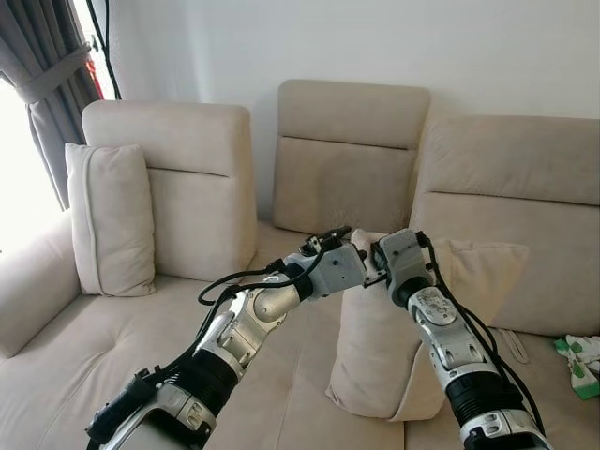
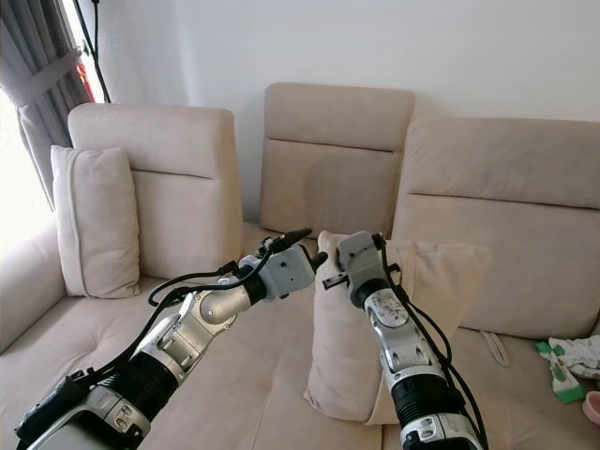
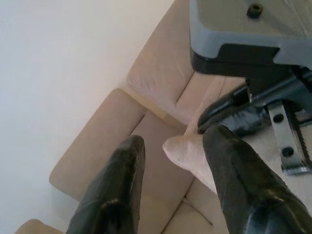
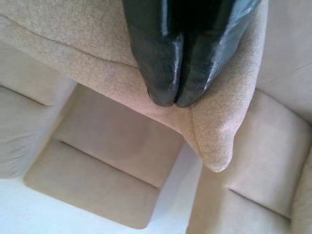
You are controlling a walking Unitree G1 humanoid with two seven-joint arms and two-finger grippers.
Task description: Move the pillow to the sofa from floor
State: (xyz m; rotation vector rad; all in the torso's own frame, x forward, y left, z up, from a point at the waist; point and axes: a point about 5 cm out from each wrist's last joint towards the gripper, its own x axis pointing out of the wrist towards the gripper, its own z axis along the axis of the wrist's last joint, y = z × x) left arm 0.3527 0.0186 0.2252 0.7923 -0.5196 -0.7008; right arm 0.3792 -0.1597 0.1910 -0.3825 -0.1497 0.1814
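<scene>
On the sofa (image 1: 141, 328) | pillow (image 1: 394, 347) stands on the seat, leaning on the back cushion | right claw (image 4: 174, 100) pinches its top corner, fingers tight together | left claw (image 3: 168, 161) wide apart, just beside that corner | pillow looks soft, light, floppy; best held by a corner or edge

You are looking at a pillow (image 4: 97, 63) of matt, slightly fuzzy beige cloth, with the sofa (image 1: 347, 159) behind it covered in the same soft woven fabric. Your right tool (image 4: 176, 100) has glossy, smooth black fingers (image 4: 156, 58), as does the left tool (image 3: 170, 161). The arms (image 1: 253, 319) are brushed silver metal.
</scene>
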